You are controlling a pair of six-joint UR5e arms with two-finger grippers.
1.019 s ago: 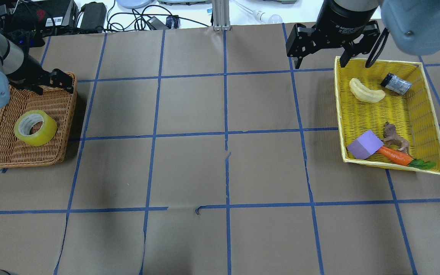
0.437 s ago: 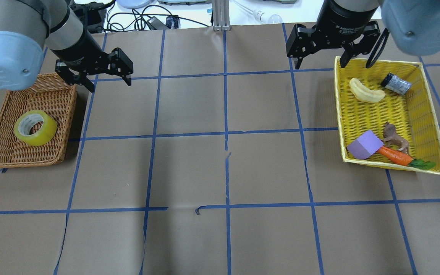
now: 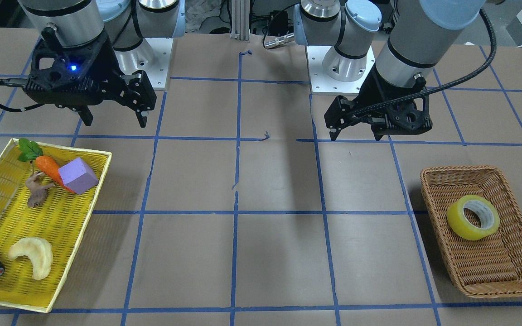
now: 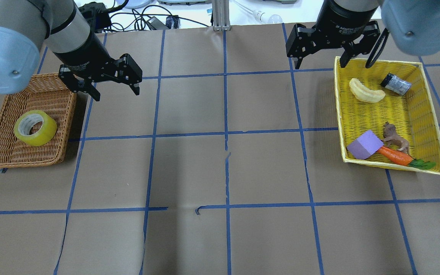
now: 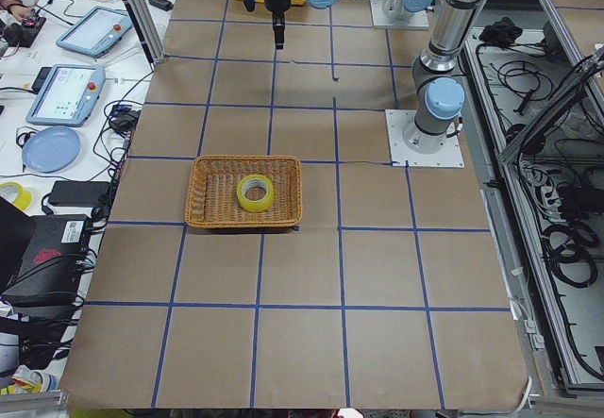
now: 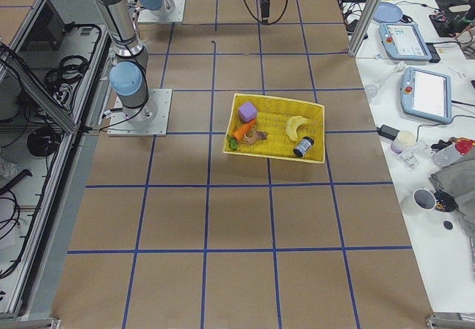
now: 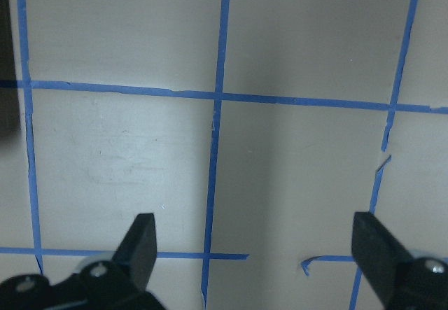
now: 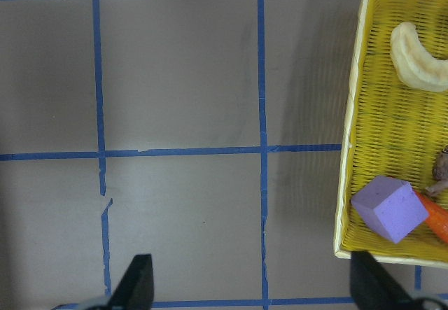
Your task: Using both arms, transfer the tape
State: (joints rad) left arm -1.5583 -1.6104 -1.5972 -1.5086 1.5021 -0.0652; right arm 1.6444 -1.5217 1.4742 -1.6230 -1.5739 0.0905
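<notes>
Tape in wicker basket, yellow tray well apart

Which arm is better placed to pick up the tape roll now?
Left. The left gripper, open, hovers high up, some way from the wicker basket that holds the tape; the right gripper, also open, hangs far off at the yellow basket.

- Wicker basket on the robot's left side of the table, brown paper with a blue grid.
- Yellow tray opposite, holding 5 items: banana, dark cylinder, purple block, carrot, toy animal.
</notes>
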